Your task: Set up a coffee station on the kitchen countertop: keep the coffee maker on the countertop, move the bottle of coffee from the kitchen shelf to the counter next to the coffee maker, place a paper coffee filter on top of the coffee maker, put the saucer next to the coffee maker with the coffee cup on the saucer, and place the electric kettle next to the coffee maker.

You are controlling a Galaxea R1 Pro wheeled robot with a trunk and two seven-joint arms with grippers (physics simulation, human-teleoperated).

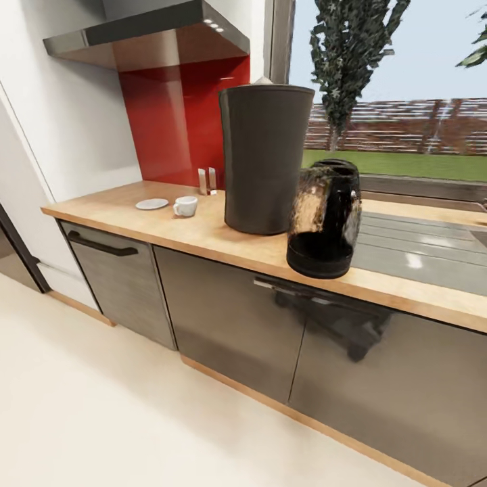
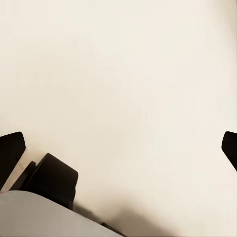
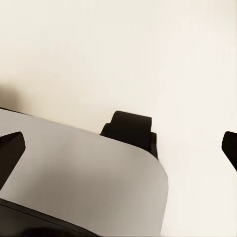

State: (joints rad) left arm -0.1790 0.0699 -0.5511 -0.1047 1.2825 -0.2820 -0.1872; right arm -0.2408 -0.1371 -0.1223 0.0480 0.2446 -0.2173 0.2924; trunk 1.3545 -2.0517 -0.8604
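kettle (image 1: 323, 220) sits beside the coffee maker (image 1: 264, 159) on the desk (image 1: 203, 233); cup (image 1: 185, 205) not on saucer (image 1: 151, 203) yet; both grippers hang released, empty

Home kitchen, wooden countertop (image 1: 203, 233) over grey cabinets (image 1: 230, 318), extractor hood (image 1: 149, 34) (red splashback (image 1: 172, 115) beneath), garden window (image 1: 406, 88)
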